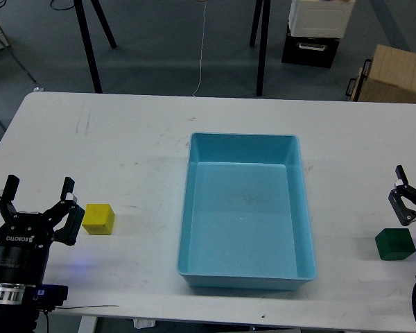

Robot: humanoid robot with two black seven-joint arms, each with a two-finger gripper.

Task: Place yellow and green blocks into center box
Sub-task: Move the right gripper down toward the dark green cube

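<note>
The yellow block (98, 218) sits on the white table (125, 139) at the near left. My left gripper (40, 189) is just to its left, open and empty, with its right finger well above the table. The green block (394, 244) rests near the right edge. My right gripper (408, 198) is just above and behind it, cut off by the frame edge; only one finger shows. The light-blue center box (244, 276) stands in the middle of the table with nothing in it.
Beyond the table's far edge stand black stand legs (90, 48), a brown wooden cabinet (395, 76) at the far right and a black-and-white case (315, 31). A white cable (202, 48) runs across the floor.
</note>
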